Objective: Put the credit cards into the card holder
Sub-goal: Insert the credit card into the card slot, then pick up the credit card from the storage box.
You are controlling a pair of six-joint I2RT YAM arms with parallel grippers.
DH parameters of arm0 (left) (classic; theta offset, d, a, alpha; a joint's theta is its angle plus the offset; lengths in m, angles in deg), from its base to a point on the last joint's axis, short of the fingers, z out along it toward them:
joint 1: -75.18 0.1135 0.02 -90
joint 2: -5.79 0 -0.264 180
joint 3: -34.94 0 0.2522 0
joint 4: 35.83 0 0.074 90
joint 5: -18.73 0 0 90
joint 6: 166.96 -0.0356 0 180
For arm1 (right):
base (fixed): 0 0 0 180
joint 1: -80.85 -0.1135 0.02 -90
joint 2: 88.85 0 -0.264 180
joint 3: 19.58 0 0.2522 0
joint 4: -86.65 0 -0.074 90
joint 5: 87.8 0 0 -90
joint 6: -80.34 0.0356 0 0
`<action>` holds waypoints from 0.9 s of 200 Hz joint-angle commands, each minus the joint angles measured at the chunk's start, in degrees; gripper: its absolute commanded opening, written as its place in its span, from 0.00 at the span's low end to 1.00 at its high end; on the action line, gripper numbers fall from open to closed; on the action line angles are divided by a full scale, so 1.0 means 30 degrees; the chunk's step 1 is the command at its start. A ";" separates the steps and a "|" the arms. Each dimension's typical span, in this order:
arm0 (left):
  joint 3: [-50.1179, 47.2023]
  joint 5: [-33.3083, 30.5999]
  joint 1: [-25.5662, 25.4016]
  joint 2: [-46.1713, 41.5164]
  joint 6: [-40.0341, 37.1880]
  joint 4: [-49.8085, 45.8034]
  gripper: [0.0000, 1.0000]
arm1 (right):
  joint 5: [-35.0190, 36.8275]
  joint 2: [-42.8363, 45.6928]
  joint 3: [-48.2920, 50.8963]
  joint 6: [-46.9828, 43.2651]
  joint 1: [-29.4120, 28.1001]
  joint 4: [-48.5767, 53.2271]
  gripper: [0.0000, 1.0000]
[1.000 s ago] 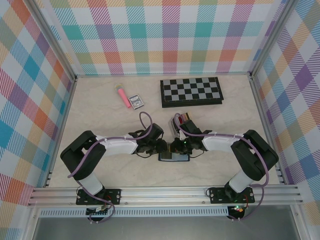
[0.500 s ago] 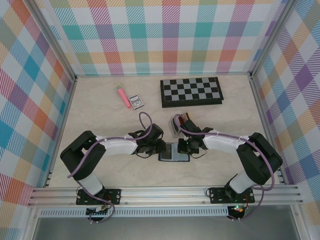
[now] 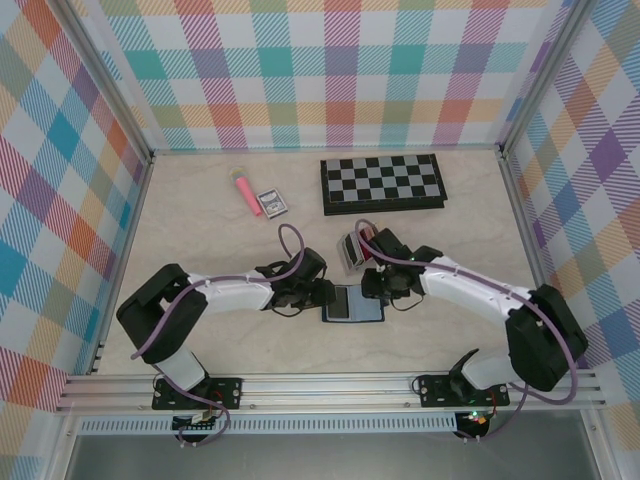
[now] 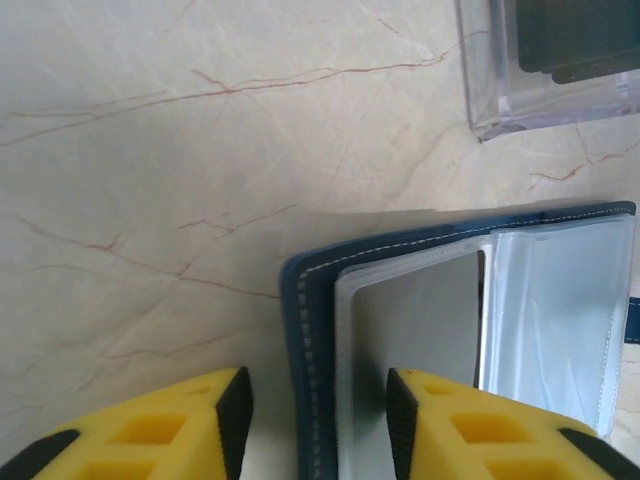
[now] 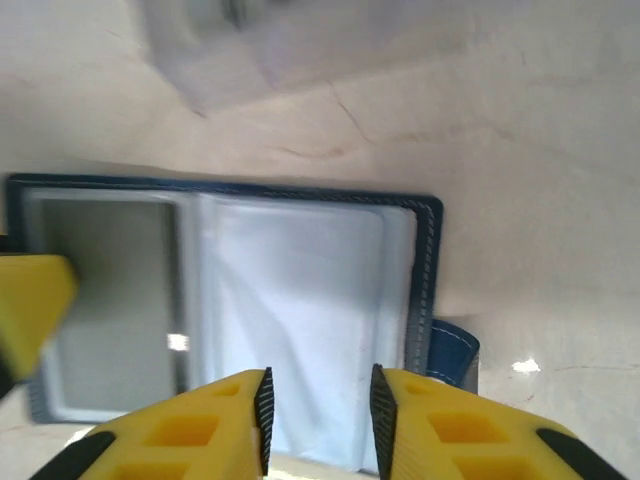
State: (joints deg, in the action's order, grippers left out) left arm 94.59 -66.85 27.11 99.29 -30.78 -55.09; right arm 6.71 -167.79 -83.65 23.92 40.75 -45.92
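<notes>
The wallet (image 3: 352,303) lies open and flat on the table (image 3: 200,240), clear pockets facing up.

The left gripper (image 3: 325,293) sits at the wallet's left edge. Its fingers are spread, and in the left wrist view the stitched blue border shows in the gap between them. Contact cannot be confirmed.

The right gripper (image 3: 376,286) sits at the wallet's right side. Its fingers are parted by a narrow gap with nothing between them.

The cards (image 3: 362,243) stand in a clear stand (image 3: 350,255) just beyond the wallet's far edge, apart from it.

A chessboard (image 3: 382,183) lies well beyond the wallet. A pink tube (image 3: 243,194) and a small printed box (image 3: 271,203) lie beyond it to the left.
</notes>
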 commanded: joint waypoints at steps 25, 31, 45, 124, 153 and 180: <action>0.1084 -0.1550 0.0638 -0.2076 -0.0478 -0.3253 0.51 | 0.0750 -0.0809 -0.4063 -0.2165 0.1641 0.2621 0.40; 0.1208 -0.1581 0.0811 -0.2180 -0.0467 -0.3310 0.53 | 0.0587 -0.1273 -0.4654 -0.2457 0.1797 0.2793 0.40; 0.1547 -0.1346 0.1539 -0.2204 -0.0443 -0.3316 0.57 | 0.0689 -0.2405 -0.6043 -0.3016 0.1931 0.3254 0.40; 0.4822 0.1224 0.4160 0.0302 -0.0902 -0.2820 0.63 | 0.3971 -0.8522 -1.2879 -0.3862 0.2084 0.6483 0.42; 0.6523 0.2184 0.4167 0.2082 -0.0723 -0.2711 0.65 | 0.3597 -0.9489 -1.3324 -0.4076 0.2071 0.6648 0.38; 0.8237 0.2886 0.4168 0.3884 -0.0295 -0.2702 0.64 | 0.3447 -1.0014 -1.3355 -0.4159 0.2165 0.6533 0.32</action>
State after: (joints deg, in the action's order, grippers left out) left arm 114.70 -61.69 39.35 106.76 -32.21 -62.98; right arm 16.33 -195.75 -122.44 12.23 46.91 -28.83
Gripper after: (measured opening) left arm 0.647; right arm 0.343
